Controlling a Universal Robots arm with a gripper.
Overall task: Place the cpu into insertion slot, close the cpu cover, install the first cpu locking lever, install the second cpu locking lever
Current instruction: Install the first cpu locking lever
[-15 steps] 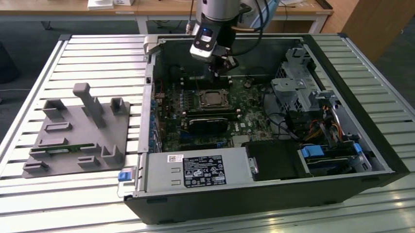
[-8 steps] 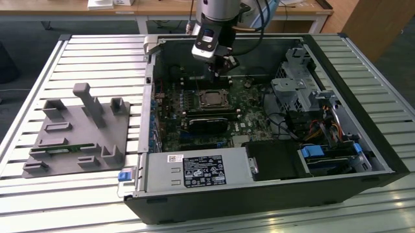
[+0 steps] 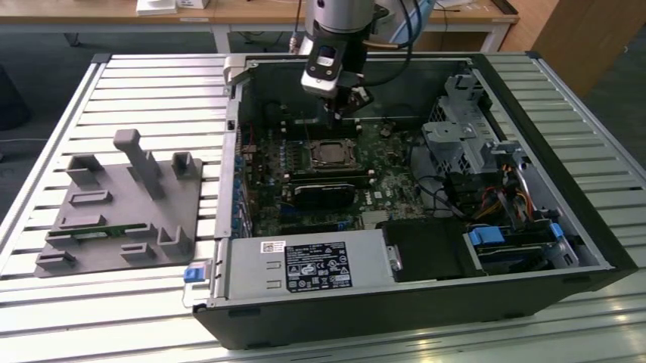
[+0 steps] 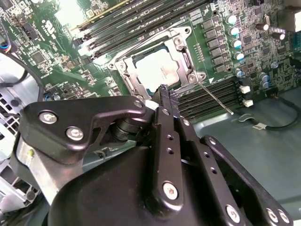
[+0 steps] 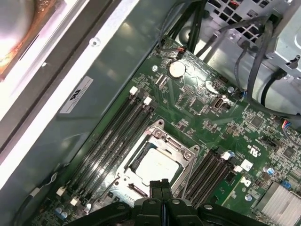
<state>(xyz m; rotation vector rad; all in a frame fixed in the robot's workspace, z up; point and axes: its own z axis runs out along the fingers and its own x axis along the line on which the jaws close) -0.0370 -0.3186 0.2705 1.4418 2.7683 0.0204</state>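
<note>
Above the open computer case [image 3: 404,310], lying on its side on the slatted metal desk [image 3: 151,83]: tool [image 3: 346,112] hanging from the arm, pointed down at the green board [image 4: 47,47].

Tool state, both wrist views: fingers [image 4: 165,108] pressed flat together, narrow, nothing held between them. Tips [image 5: 162,184] just beside the near edge of the socket; contact or a gap, cannot tell.

Cpu [image 4: 154,70]: silvery square, seated flat in the insertion slot [image 3: 329,163] near the middle of the board. Same chip in the first wrist view [image 5: 157,165] and the exterior view [image 3: 328,153].

Cpu cover [image 4: 181,49]: metal frame lying down over the cpu, chip top showing through its window. Also seen in the first wrist view [image 5: 176,148].

Lever [image 4: 215,98]: thin metal rod running out from a corner of the socket over the memory slots [image 5: 117,136], its end well clear of the frame. Latched or loose, cannot tell.

Elsewhere, exterior view: labelled metal box [image 3: 302,265] at the near end of the case; grey fixture plate [image 3: 121,212] with upright pegs on the desk, well apart from the case, toward the exterior view's left.
</note>
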